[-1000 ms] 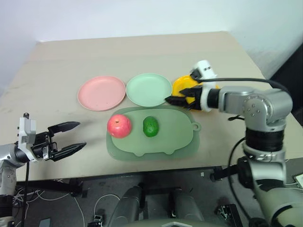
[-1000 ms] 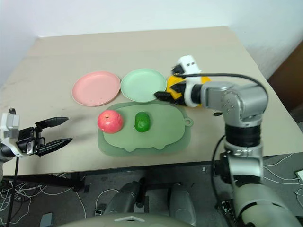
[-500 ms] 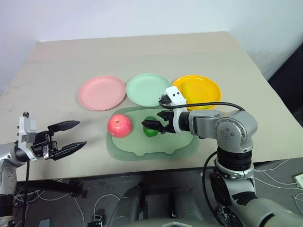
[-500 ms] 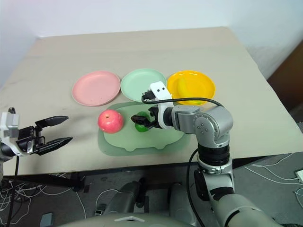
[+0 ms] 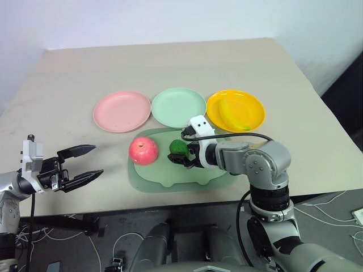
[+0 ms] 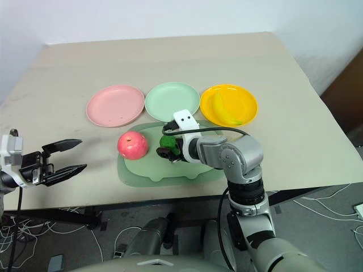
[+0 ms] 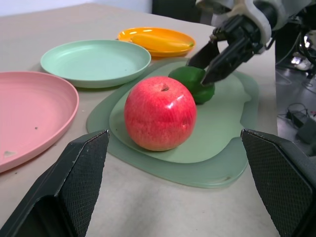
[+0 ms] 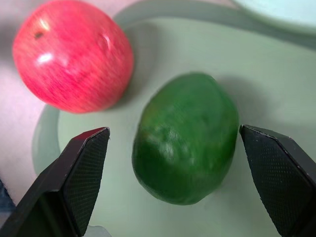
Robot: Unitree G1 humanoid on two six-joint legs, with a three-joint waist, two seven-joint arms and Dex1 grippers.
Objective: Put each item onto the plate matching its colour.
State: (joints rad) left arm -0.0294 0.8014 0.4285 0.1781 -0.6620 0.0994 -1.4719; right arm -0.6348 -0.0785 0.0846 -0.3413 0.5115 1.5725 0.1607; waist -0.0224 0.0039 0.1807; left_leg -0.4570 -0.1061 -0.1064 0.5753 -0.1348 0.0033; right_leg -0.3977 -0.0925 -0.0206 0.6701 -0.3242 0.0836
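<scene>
a large flat green pig-shaped mat (image 5: 170,175) lies on the beige desk (image 5: 68,73) and serves as the landmark here. on the mat sit a glossy pink-red toy apple (image 5: 143,151) toward its left part and a dark green oval toy lime (image 8: 185,138) just right of the apple, the two close but apart. beyond the mat's far edge three round plastic plates stand in a row: a pink plate (image 5: 121,111) off the mat's far left corner, a pale mint green plate (image 5: 178,107) straight behind the mat, and a yellow-orange plate (image 5: 235,110) off its far right corner. a curved yellow toy banana (image 5: 233,114) lies in the yellow-orange plate; the pink and mint plates hold no fruit.

the right gripper (image 8: 175,148) reaches over the mat from its right side, its black fingers (image 8: 79,177) spread wide apart with the lime between them; whether either finger touches the lime cannot be told.

the left gripper (image 5: 79,164) hangs over the desk's near edge, well to the left of the mat, its fingers (image 5: 76,151) apart and holding nothing, pointing toward the apple.
</scene>
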